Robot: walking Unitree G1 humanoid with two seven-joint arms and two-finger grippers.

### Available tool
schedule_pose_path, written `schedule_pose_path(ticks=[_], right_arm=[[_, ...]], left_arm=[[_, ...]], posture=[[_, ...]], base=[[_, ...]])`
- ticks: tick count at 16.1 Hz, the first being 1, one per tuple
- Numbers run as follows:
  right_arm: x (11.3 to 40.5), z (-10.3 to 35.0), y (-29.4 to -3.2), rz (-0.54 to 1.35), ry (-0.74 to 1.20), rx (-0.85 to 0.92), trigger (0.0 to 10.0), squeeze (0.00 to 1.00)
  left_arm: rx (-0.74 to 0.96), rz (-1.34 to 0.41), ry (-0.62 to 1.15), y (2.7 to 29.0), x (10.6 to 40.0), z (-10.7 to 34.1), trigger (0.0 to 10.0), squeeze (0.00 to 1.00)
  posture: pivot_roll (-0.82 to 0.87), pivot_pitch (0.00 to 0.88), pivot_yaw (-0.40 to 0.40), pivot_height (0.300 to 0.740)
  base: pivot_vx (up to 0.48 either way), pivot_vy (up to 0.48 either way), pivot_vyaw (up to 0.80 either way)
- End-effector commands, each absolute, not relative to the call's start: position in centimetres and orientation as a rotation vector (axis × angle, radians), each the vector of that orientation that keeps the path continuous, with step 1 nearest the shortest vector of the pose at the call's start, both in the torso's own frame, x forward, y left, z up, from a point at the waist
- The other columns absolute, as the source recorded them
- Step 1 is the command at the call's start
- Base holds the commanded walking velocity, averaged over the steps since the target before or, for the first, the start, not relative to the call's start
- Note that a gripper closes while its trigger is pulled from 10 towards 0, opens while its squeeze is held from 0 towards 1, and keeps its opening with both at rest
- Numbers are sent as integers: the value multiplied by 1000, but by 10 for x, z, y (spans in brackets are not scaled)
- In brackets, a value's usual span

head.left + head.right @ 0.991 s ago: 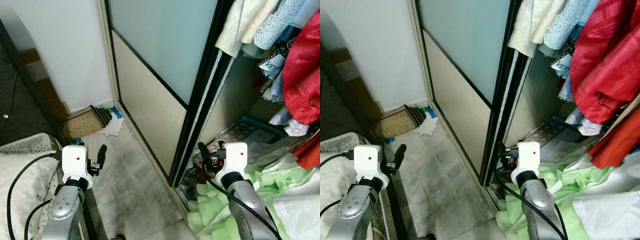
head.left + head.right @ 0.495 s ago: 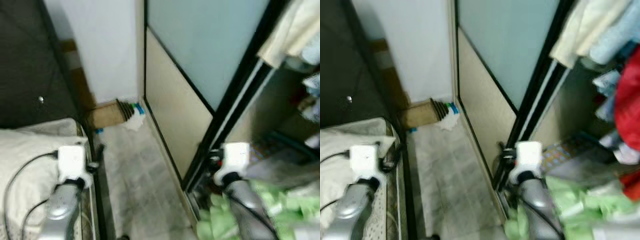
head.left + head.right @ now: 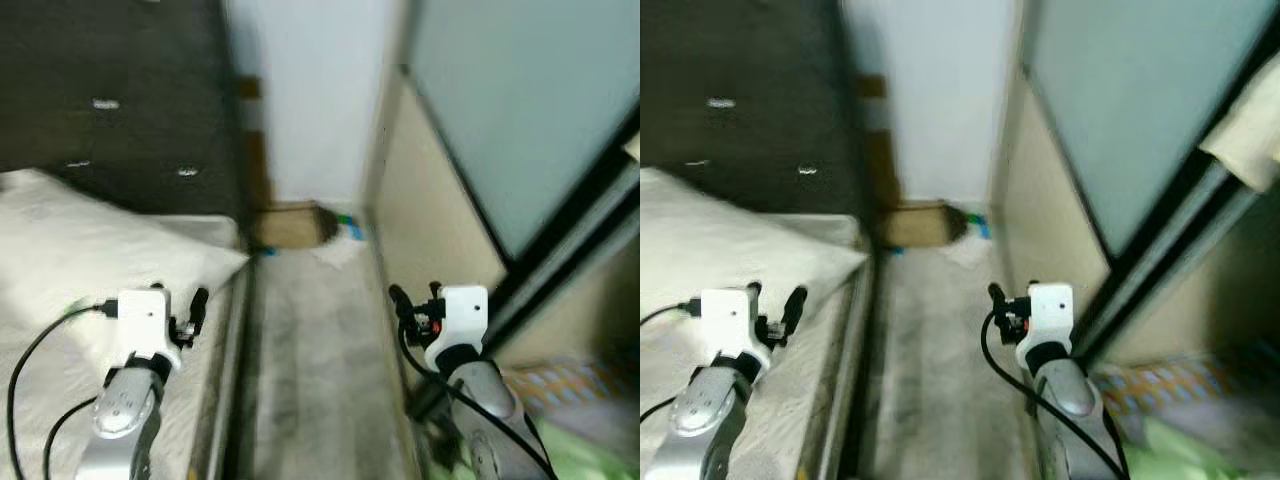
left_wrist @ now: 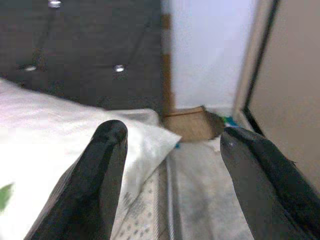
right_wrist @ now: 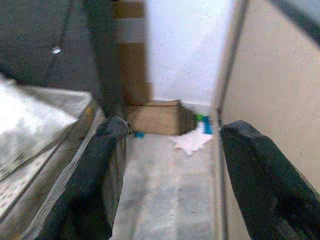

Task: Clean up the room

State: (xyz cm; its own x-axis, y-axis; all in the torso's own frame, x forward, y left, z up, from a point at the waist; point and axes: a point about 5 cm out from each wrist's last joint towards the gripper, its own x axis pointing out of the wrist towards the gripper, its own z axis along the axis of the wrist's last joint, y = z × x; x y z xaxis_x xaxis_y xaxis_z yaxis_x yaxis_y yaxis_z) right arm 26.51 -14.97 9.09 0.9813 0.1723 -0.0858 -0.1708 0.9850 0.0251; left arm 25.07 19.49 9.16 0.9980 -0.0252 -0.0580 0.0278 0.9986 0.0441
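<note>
Both grippers, left [image 3: 197,305] and right [image 3: 398,300], fingers wide, empty; I am turning left, toward the bed.

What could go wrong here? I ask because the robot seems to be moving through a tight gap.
1. The strip of floor between the bed and the sliding wardrobe door is narrow; the right claw could scrape the door.
2. The head views are blurred, so the white scrap and cardboard box ahead may be misjudged.
3. The left claw, open over the bed, could snag bedding.
</note>
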Motion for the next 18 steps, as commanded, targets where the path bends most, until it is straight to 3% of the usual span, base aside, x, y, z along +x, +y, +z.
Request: schedule_pose_path(ticks=[1,18], right_arm=[[264,89,-157,153,100,12,10000,0],[265,89,-156,158,109,21,10000,0]], left_arm=[[38,-42,67,192,249,90,10000,0],[38,-46,73,192,250,90,10000,0]], posture=[[-78,113,-66,740],[-79,118,-65,740]], base=[[0,0,788],[0,0,788]])
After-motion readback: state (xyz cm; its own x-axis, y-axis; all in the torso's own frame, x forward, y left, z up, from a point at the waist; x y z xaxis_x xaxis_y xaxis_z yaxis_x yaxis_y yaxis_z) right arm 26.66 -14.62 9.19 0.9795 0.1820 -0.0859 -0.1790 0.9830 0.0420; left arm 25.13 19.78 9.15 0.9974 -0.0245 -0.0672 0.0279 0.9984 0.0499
